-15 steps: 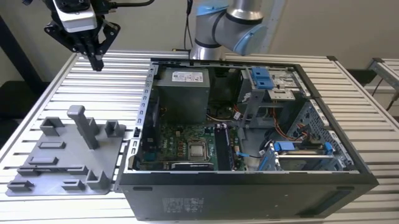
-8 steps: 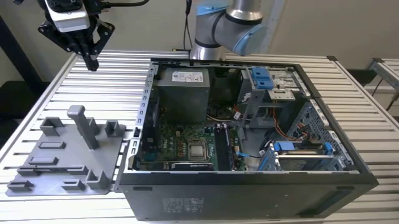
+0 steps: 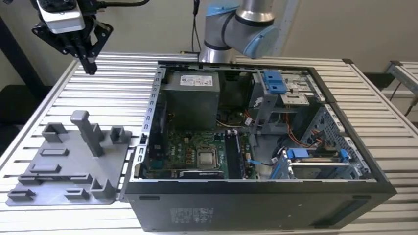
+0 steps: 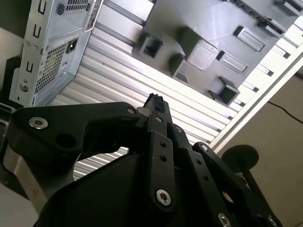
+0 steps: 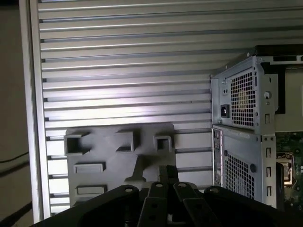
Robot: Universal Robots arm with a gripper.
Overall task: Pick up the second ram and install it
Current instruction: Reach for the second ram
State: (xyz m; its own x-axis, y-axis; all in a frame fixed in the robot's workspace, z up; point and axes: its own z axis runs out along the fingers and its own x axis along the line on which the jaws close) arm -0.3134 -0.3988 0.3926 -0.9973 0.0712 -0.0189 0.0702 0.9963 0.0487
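Observation:
My gripper [image 3: 89, 67] hangs high over the far corner of the slatted table, on the exterior view's left, with its fingers shut to a point and nothing between them. Both wrist views show the closed fingertips [image 4: 155, 100] [image 5: 166, 171] and the grey holder plate [image 3: 65, 172] [image 4: 213, 23] [image 5: 109, 153]. The plate's blocks carry a thin dark stick near its front edge. Inside the open computer case [image 3: 261, 188], a long dark stick [image 3: 233, 155] stands on edge in the slots beside the processor [image 3: 207, 157]. I cannot tell whether it is the second ram.
The case lies open on its side, with a power supply [image 3: 189, 93], blue drive brackets [image 3: 274, 82] and cables. The arm's base [image 3: 238, 29] stands behind it. The case's perforated rear wall [image 5: 244, 106] [image 4: 52, 52] lies close to the plate. Bare slats [image 3: 117, 73] stretch below the gripper.

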